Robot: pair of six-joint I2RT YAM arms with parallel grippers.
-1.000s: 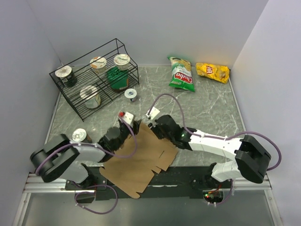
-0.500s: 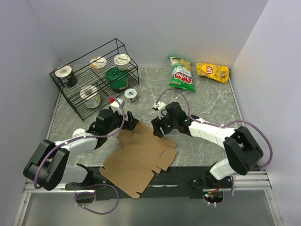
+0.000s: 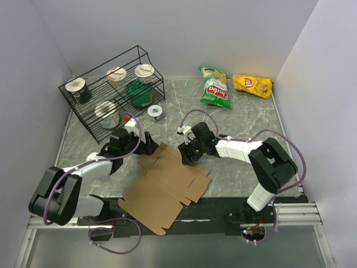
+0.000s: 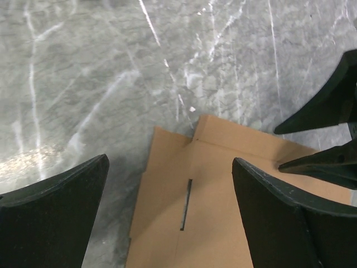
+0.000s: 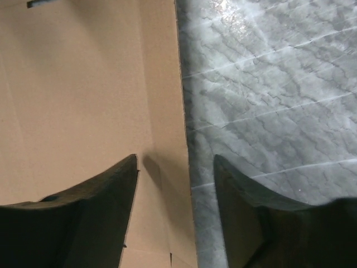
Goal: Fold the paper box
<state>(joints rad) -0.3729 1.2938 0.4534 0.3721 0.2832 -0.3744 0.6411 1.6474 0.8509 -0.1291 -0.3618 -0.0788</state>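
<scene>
The left gripper [image 3: 147,140] hovered at the 11 o'clock corner of the paper box [image 3: 164,187], jaws spread wide and empty. The box lay flat toward 6 o'clock on the bench [image 3: 245,128], no flap raised. The right gripper [image 3: 187,157], at its 1 o'clock edge, had its jaws open astride that edge, clamping nothing. Seemingly all the folding remained.

wire rack [image 3: 89,111], green [image 3: 215,87] and yellow chip bags [image 3: 252,85].
</scene>
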